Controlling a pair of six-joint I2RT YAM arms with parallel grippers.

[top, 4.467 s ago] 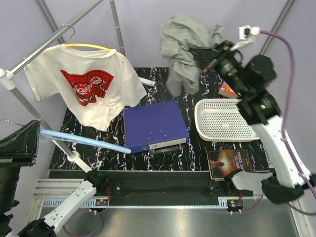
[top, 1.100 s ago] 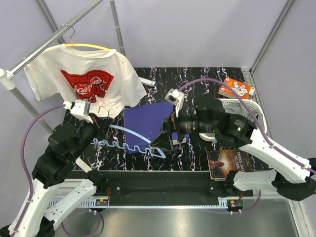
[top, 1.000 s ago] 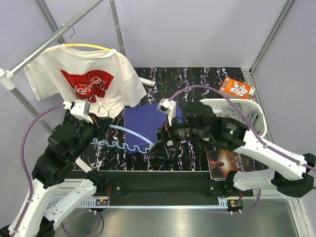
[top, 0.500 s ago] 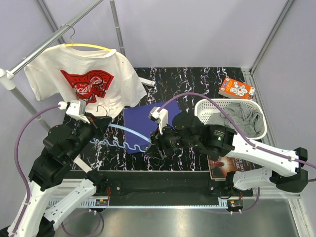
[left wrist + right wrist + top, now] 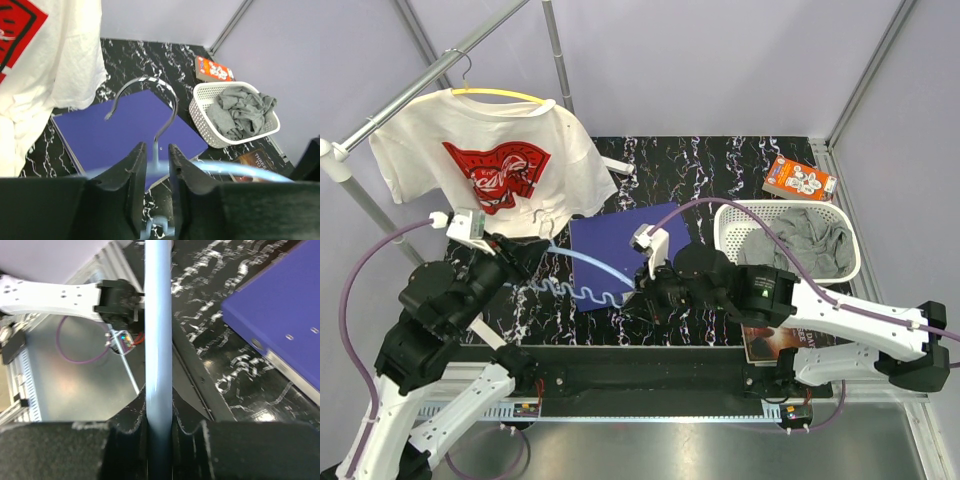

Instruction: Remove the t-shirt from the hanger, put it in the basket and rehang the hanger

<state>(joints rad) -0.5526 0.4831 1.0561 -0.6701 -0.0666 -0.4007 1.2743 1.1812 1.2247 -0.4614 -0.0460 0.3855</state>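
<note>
Loosened since a second ago, the left pincer (image 5: 156,150) now stands narrowly parted. Its fingers flank the stem of the wire hook (image 5: 145,78), with a sliver of gap on each side, just off the left edge of the blue binder (image 5: 620,232). Farther left of the binder and behind it, a white t-shirt (image 5: 490,170) with a red print hangs on a yellow hanger (image 5: 505,95), unchanged across all the frames.

Over the binder's near left corner runs the pale blue hanger (image 5: 582,263), bare of cloth. At the binder's near edge, the right pincer (image 5: 159,392) has swung in from the binder's right. It was wide a second ago and now clamps the hanger's arm between its fingers.

Right of the binder, the grey t-shirt (image 5: 810,235) lies bunched in the white basket (image 5: 724,235) on the worktop. In the earliest frame the right pincer held it aloft.

The grey shirt seems already off and stowed, and the bare hanger looks to be passing from the left arm to the right. If the white shirt counts too, that part is not yet begun.
</note>
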